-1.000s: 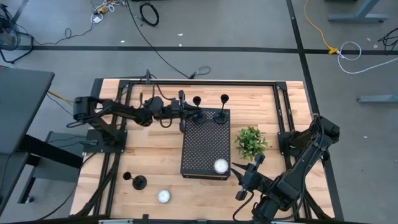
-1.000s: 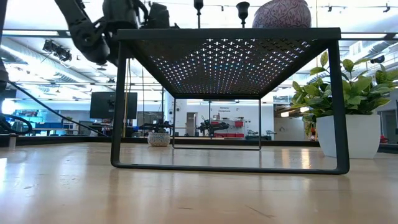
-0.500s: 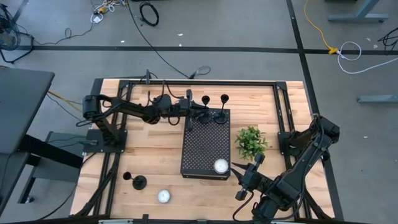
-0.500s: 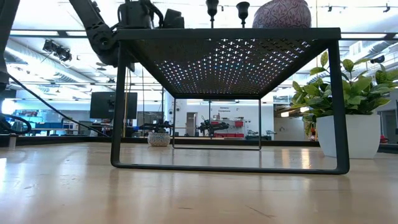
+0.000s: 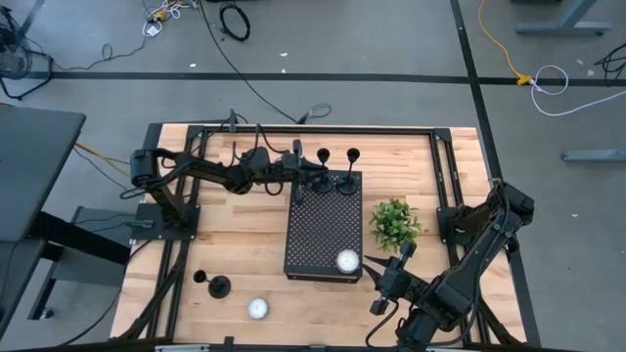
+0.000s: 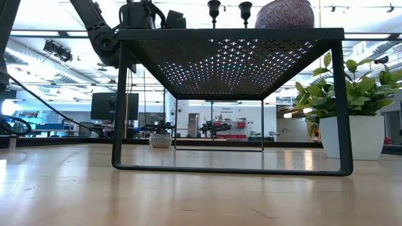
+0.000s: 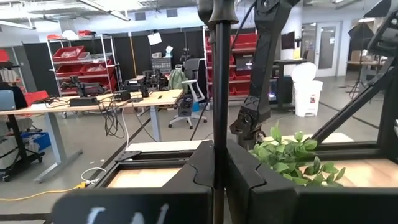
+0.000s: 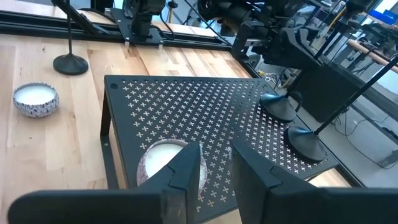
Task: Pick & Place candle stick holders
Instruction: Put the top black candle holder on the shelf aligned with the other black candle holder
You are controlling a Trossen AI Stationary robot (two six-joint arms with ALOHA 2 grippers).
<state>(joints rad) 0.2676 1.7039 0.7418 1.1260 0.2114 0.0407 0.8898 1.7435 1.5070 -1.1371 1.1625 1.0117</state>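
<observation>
High view: the left gripper (image 5: 305,174) has shifted a holder (image 5: 322,166) slightly to the right along the far edge of the stand (image 5: 323,244) over the past second, and has stopped there for the last half of it. That holder's base sits next to a second holder (image 5: 347,174) already on the stand. A third holder (image 5: 216,285) stands on the tabletop (image 5: 245,230) near a small bowl (image 5: 257,308). The right gripper (image 5: 384,279) waits by the stand's near-right corner, beside the plant (image 5: 394,222).

Low view: two cups (image 6: 214,6) now show close together above the stand's top.

Left wrist view: the fingers (image 7: 245,177) are closed on the stem (image 7: 219,112), so the holder is placed, or nearly so, but not released.

Right wrist view: both bases (image 8: 280,107) seem to rest on the perforated top, though contact is hard to confirm. The right fingers (image 8: 186,171) stand slightly apart, holding nothing.
</observation>
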